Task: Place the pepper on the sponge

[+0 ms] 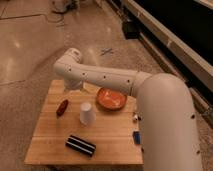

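The small dark red pepper [62, 107] lies on the left part of the wooden table [107, 137]. Only a sliver of the blue sponge [136, 137] shows at the table's right edge, the rest hidden behind my white arm. My arm reaches from the lower right across to the table's far left corner. There the gripper [75, 86] hangs down over the far edge, above and slightly right of the pepper and apart from it.
A white cup [87, 113] stands upside down mid-table, right of the pepper. An orange-red bowl [111, 98] sits at the back centre. A black striped block [81, 145] lies near the front edge. Stone floor surrounds the table.
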Tool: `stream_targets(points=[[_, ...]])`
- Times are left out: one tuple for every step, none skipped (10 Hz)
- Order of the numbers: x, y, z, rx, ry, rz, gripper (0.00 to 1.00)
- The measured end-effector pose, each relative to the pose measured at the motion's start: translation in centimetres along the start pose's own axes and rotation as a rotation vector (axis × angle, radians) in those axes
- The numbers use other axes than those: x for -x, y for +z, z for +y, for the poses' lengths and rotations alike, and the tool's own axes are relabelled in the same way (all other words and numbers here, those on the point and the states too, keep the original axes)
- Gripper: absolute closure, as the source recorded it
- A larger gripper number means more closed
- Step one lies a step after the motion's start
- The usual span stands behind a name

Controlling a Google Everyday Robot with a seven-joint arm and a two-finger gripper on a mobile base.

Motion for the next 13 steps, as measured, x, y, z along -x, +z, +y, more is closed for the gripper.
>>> stream_targets(points=[[0.0, 0.1, -0.1, 0.000, 0.000, 0.000, 0.20], [0.1, 0.8, -0.5, 0.003, 0.003, -0.005, 0.20], [0.3, 1.7, -1.1, 0.006, 0.001, -0.012, 0.20], [0.5, 2.7, -1.8, 0.012, -0.005, -0.019, 0.20], [0.7, 3.9, -2.7, 0.020, -0.016, -0.028, 0.20], [0.7, 5.0, -3.4, 0.028, -0.022, -0.035, 0.20], [0.5, 6.0, -3.9, 0.035, -0.021, -0.038, 0.20], [0.1, 7.0, -4.4, 0.041, -0.018, -0.039, 0.20], [-0.1, 7.9, -4.8, 0.045, -0.013, -0.041, 0.20], [-0.4, 8.9, -5.1, 0.050, -0.006, -0.044, 0.20], [-0.4, 9.9, -5.4, 0.055, -0.002, -0.054, 0.20], [-0.3, 10.7, -5.7, 0.058, 0.001, -0.062, 0.20], [0.1, 11.6, -6.0, 0.062, 0.002, -0.080, 0.20]])
